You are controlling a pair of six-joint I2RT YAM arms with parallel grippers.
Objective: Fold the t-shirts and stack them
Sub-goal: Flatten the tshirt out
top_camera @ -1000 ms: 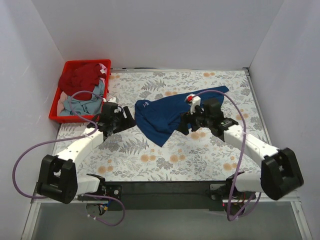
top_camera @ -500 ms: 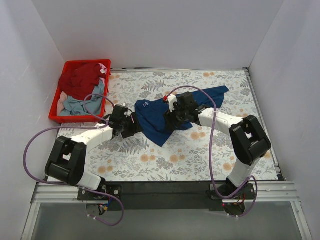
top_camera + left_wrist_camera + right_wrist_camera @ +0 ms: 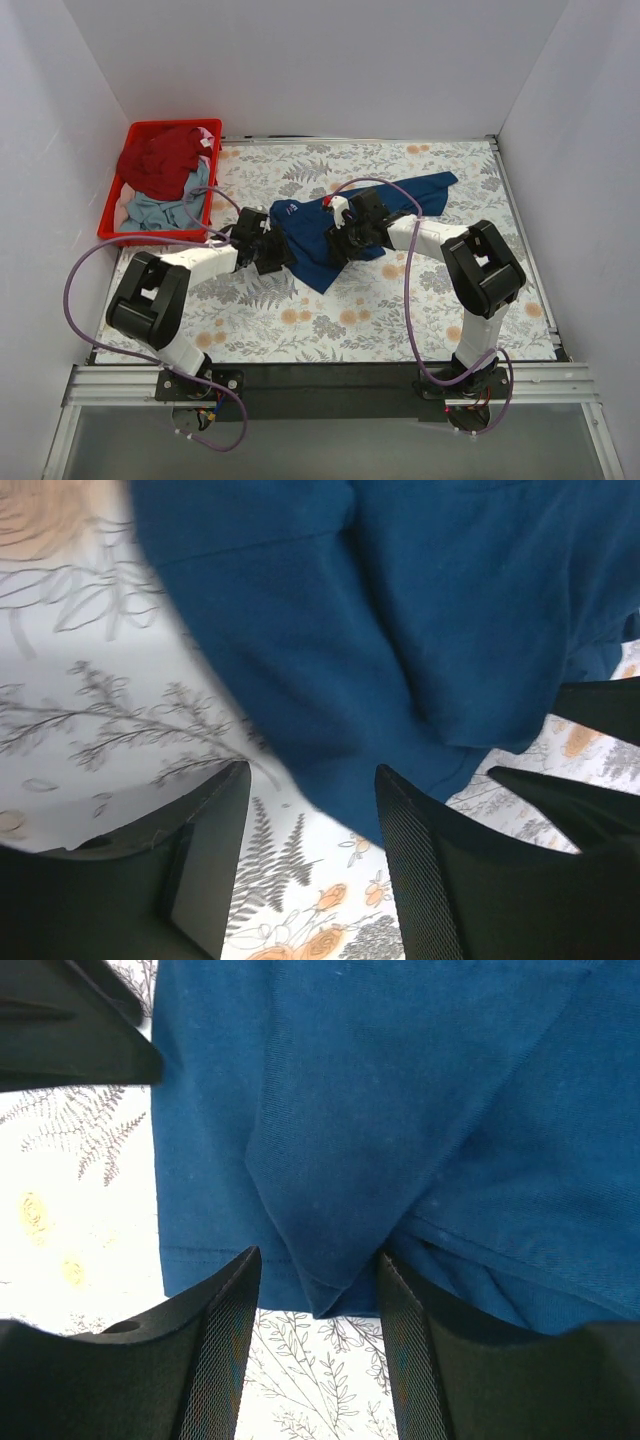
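A navy blue t-shirt (image 3: 302, 225) lies crumpled across the middle of the flowered table, a small white print showing. My left gripper (image 3: 279, 252) is low at its left edge and my right gripper (image 3: 336, 244) is over its middle, the two facing each other. In the left wrist view the navy cloth (image 3: 400, 630) ends at my left gripper (image 3: 312, 772), its jaws apart. A folded hem of the shirt (image 3: 380, 1110) dips between the spread jaws of my right gripper (image 3: 320, 1260). A dark red t-shirt (image 3: 160, 160) and a pale grey-blue t-shirt (image 3: 160, 210) lie bunched in the crate.
The red plastic crate (image 3: 172, 125) stands at the back left corner, against the left wall. White walls close in the table (image 3: 330, 320) on three sides. Purple cables loop from both arms over the table's near half.
Both arms have swung inward from the sides and now meet at the navy shirt. Both sets of jaws have narrowed but still stand apart.
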